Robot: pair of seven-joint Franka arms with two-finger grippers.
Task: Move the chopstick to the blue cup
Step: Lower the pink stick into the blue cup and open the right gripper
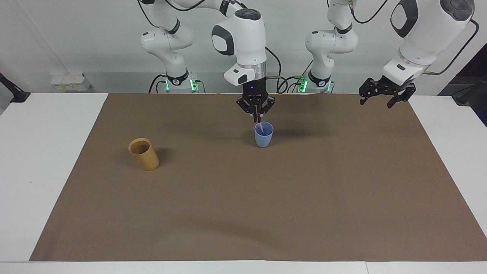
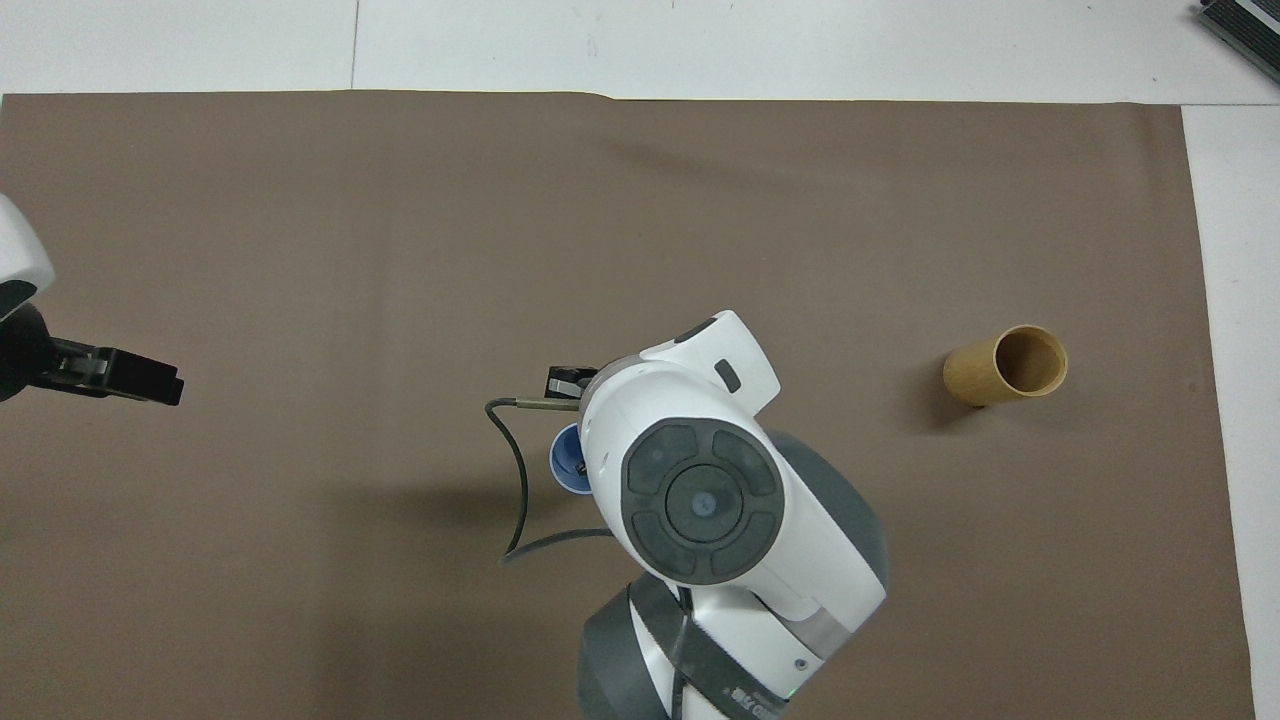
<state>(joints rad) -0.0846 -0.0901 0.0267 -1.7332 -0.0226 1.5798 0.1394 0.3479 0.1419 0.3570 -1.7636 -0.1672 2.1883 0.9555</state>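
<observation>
My right tool (image 1: 257,120) hangs just over the blue cup (image 1: 263,139), fingertips pinched on the chopstick (image 1: 260,126), whose lower end dips inside the cup. My left tool (image 1: 384,97) waits, fingers apart, high over the brown mat

Chopstick (image 1: 260,126) in blue cup (image 1: 263,139) – mid-mat (image 1: 243,213), tan cup (image 1: 144,154) toward right arm's end.

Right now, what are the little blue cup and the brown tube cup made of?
The small light-blue tapered cup looks like plastic: smooth, evenly coloured, with a soft sheen and a thin rim. The tan-golden cylindrical cup looks like bamboo or wood, perhaps cardboard: matte, warm brown, with a thick wall and a darker inside. Neither can be told for sure.
</observation>
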